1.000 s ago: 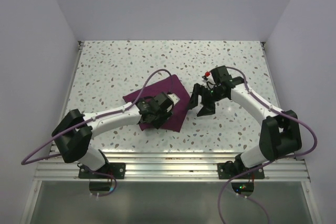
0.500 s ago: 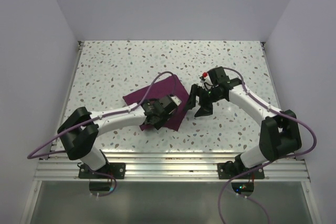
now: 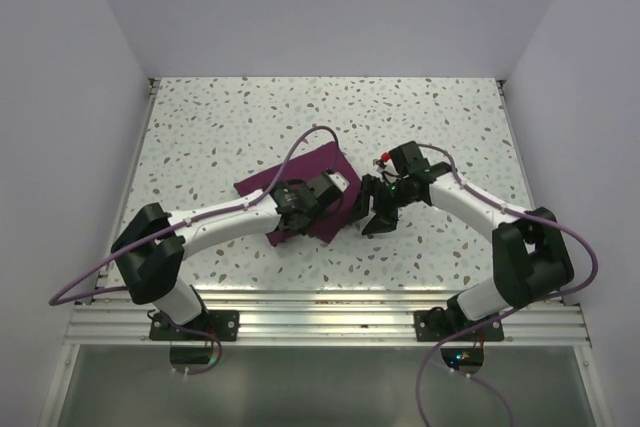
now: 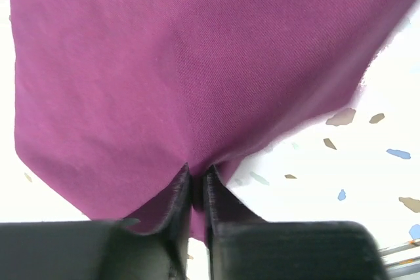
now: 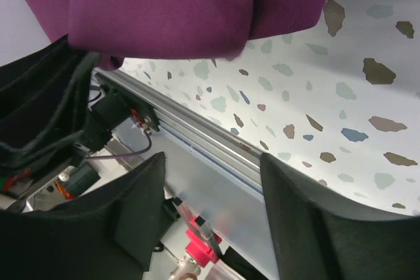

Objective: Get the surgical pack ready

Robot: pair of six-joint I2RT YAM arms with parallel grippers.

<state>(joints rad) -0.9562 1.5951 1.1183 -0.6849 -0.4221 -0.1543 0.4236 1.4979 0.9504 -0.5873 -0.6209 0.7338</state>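
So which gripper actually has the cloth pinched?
The left gripper: its jaws are shut on a fold of the purple cloth. The right gripper stands open, holding nothing.

text: none readable | labels: none | brands: none | numbers: none | signs: none in any view

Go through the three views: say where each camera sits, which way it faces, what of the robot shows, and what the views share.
Top external: high behind the robot, looking down on the speckled table; left arm and right arm show whole.
Left wrist: on the left arm, looking along the left pincer, shut on the purple cloth.
Right wrist: on the right arm, facing the table's near rail through the open right pincer, cloth edge above.
Shared: all three show the purple cloth and the table.
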